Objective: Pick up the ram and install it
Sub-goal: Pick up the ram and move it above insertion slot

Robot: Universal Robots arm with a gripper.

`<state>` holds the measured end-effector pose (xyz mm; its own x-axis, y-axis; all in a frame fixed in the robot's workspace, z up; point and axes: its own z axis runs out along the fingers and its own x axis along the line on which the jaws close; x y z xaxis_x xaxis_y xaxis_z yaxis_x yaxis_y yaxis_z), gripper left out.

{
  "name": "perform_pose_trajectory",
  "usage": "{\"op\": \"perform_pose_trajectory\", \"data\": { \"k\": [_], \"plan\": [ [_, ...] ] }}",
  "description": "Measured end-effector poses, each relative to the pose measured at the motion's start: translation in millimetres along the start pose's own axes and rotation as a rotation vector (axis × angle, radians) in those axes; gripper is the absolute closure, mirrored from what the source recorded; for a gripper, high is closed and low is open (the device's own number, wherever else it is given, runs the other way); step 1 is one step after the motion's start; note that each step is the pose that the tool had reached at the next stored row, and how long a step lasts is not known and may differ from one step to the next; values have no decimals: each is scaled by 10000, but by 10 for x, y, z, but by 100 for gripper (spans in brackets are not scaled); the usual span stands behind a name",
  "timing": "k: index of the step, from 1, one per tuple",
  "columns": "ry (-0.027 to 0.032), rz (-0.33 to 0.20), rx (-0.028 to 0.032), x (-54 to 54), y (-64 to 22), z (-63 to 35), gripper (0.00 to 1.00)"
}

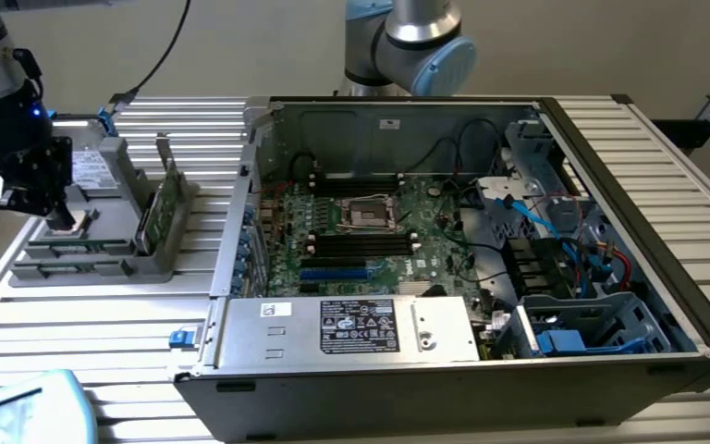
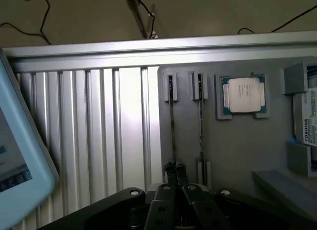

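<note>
Jaws pressed together hang over the grey holder (image 1: 158,265) on a ribbed metal table (image 1: 84,319), beige wall (image 1: 256,46) behind.

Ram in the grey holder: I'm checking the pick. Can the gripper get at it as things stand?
Probably yes: the ram nearest it stands on edge, nothing over it, and the shut gripper sits right by one end.

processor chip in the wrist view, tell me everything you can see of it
The processor chip is square, with a dull silver metal lid bearing faint print and a green board edge showing around it. It lies flat, lid up, in a shallow recess of the grey holder, framed by raised corner pieces. Nothing rests on it.
</note>
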<state>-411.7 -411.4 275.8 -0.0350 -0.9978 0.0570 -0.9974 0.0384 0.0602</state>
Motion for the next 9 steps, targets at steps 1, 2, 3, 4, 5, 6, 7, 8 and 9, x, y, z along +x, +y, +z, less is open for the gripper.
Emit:
{"op": "perform_pose_trajectory", "data": {
  "k": [1, 2, 3, 4, 5, 6, 7, 8, 9],
  "plan": [
    [5, -84, 11, -8, 1, 7, 90],
    [9, -164, 22, -16, 3, 14, 90],
    [13, -236, 32, -23, 5, 20, 90],
    [17, -318, 41, -31, 7, 26, 90],
    [22, -404, 51, -38, 9, 31, 90],
    [27, -488, 57, -44, 11, 36, 90],
    [33, -578, 62, -50, 13, 40, 90],
    [38, -673, 68, -54, 15, 42, 90],
    [44, -763, 72, -59, 18, 44, 90]
  ]
}}
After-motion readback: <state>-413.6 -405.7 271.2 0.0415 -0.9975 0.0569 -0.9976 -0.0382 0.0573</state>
